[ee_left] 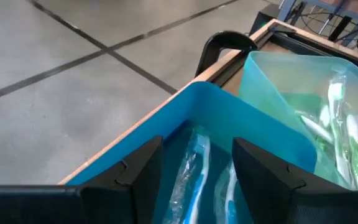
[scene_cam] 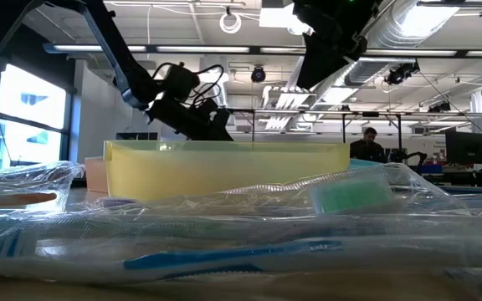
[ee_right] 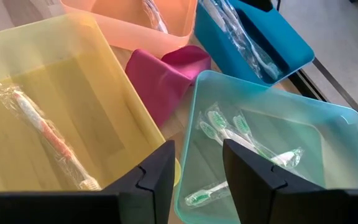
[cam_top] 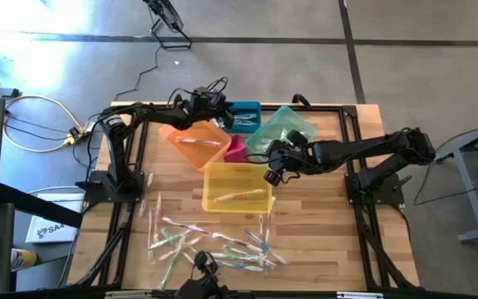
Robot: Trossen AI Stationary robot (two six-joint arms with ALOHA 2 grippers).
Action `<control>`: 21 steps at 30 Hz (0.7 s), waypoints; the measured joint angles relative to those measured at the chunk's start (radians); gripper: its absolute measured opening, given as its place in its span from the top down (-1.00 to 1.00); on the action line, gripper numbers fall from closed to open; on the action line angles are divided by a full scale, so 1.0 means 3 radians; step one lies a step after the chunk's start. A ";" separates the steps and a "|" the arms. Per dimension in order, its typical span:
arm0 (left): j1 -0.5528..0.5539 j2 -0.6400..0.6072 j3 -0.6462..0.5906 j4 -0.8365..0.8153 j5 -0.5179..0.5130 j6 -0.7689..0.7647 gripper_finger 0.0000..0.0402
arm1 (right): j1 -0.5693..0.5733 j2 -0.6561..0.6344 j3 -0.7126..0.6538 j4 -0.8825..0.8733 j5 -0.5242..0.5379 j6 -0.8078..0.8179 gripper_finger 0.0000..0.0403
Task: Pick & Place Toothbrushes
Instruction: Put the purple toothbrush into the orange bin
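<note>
Several wrapped toothbrushes [cam_top: 214,245] lie loose on the table near its front edge. My left gripper [ee_left: 196,149] hovers open at the far edge over the blue bin [ee_left: 229,118], where two blue toothbrushes [ee_left: 191,168] lie on the floor below the fingers. My right gripper [ee_right: 197,149] hangs open and empty above the gap between the yellow bin [ee_right: 42,124] and the green bin [ee_right: 272,143]. One orange toothbrush [ee_right: 48,134] rests in the yellow bin. Green ones [ee_right: 241,140] rest in the green bin.
An orange bin [cam_top: 197,143] with one toothbrush and a small pink bin [cam_top: 236,148] stand between the others in the middle of the table. In the low view the wrapped toothbrushes [scene_cam: 224,251] fill the foreground. A person [scene_cam: 366,146] sits far behind the table.
</note>
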 joint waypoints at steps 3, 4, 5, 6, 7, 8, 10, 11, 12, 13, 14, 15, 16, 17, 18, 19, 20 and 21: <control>0.0005 0.0000 0.0000 0.0031 -0.0001 -0.0044 0.05 | 0.0000 0.0000 0.0000 0.0031 0.0001 -0.0001 0.37; 0.0006 0.0000 0.0000 0.0046 -0.0001 -0.0074 0.05 | 0.0000 0.0000 0.0000 0.0037 0.0001 -0.0001 0.37; 0.0006 0.0000 0.0000 0.0059 0.0000 -0.0124 0.05 | 0.0000 0.0000 0.0000 0.0046 0.0001 -0.0001 0.37; 0.0005 0.0000 0.0000 0.0066 0.0000 -0.0175 0.05 | 0.0000 0.0000 0.0000 0.0052 0.0000 -0.0002 0.37; 0.0005 -0.0001 0.0000 0.0068 0.0002 -0.0222 0.05 | 0.0000 0.0000 0.0000 0.0054 0.0001 -0.0002 0.37; 0.0005 -0.0001 0.0000 0.0068 0.0002 -0.0261 0.05 | 0.0000 0.0000 0.0000 0.0061 0.0001 -0.0003 0.37; 0.0005 -0.0001 0.0000 0.0067 0.0004 -0.0302 0.05 | 0.0000 0.0000 0.0000 0.0073 0.0001 -0.0022 0.37; 0.0005 -0.0001 0.0000 0.0065 0.0004 -0.0302 0.05 | 0.0000 0.0000 0.0000 0.0073 0.0000 -0.0054 0.37; 0.0005 -0.0002 0.0000 0.0061 0.0005 -0.0302 0.05 | 0.0000 0.0000 0.0000 0.0077 0.0000 -0.0079 0.37; 0.0005 -0.0003 0.0000 0.0056 0.0005 -0.0303 0.05 | 0.0000 0.0000 0.0000 0.0084 0.0000 -0.0084 0.37; 0.0005 -0.0003 0.0000 0.0051 0.0005 -0.0303 0.05 | -0.0001 0.0000 0.0000 0.0090 0.0001 -0.0084 0.37; 0.0005 -0.0003 0.0000 0.0051 0.0005 -0.0303 0.05 | -0.0001 0.0000 0.0000 0.0093 0.0000 -0.0085 0.37; 0.0005 -0.0003 0.0000 0.0051 0.0005 -0.0308 0.05 | -0.0001 0.0000 0.0000 0.0093 0.0000 -0.0086 0.37; 0.0005 -0.0004 0.0000 0.0051 0.0005 -0.0315 0.05 | -0.0001 0.0000 0.0000 0.0093 0.0001 -0.0086 0.37; 0.0005 -0.0004 0.0000 0.0044 0.0005 -0.0316 0.06 | -0.0001 0.0000 0.0000 0.0093 0.0001 -0.0086 0.37; 0.0003 -0.0004 0.0000 0.0034 0.0007 -0.0316 0.07 | -0.0001 0.0000 0.0000 0.0093 0.0001 -0.0086 0.37; 0.0001 -0.0004 0.0000 0.0018 0.0007 -0.0316 0.10 | -0.0001 0.0000 0.0000 0.0093 0.0001 -0.0086 0.37; -0.0006 -0.0004 0.0000 -0.0001 0.0007 -0.0315 0.14 | -0.0001 0.0000 0.0000 0.0093 0.0000 -0.0086 0.37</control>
